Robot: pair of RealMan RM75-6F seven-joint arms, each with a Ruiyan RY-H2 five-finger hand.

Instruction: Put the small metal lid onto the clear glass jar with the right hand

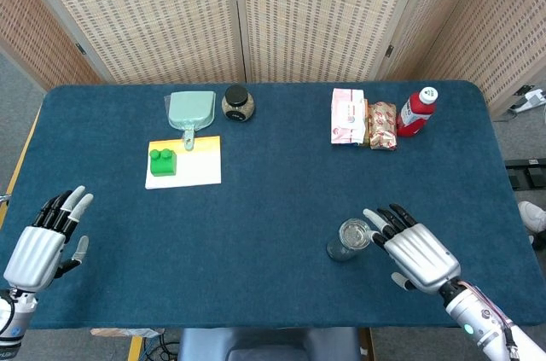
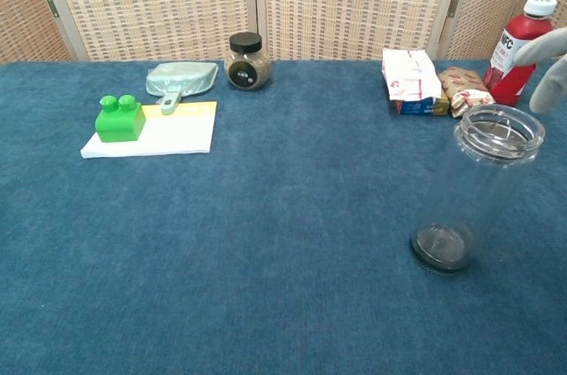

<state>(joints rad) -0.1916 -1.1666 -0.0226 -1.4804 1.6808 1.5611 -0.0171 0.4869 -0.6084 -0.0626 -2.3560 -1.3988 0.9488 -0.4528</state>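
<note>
The clear glass jar (image 1: 349,240) stands upright on the blue table, front right; in the chest view the jar (image 2: 479,193) rises tall at the right. A greyish round piece sits in its mouth (image 2: 499,130); it looks like the small metal lid, though I cannot be sure, and no loose lid lies on the cloth. My right hand (image 1: 416,253) hovers just right of the jar, apart from it, fingers spread and holding nothing. Only its fingers (image 2: 551,66) show at the chest view's right edge. My left hand (image 1: 39,241) is open near the front left edge.
At the back left are a green block (image 1: 162,161) on a white and yellow board (image 1: 196,165), a pale green scoop (image 1: 191,110) and a dark-lidded spice jar (image 1: 238,104). Snack packets (image 1: 362,119) and a red bottle (image 1: 416,112) stand at the back right.
</note>
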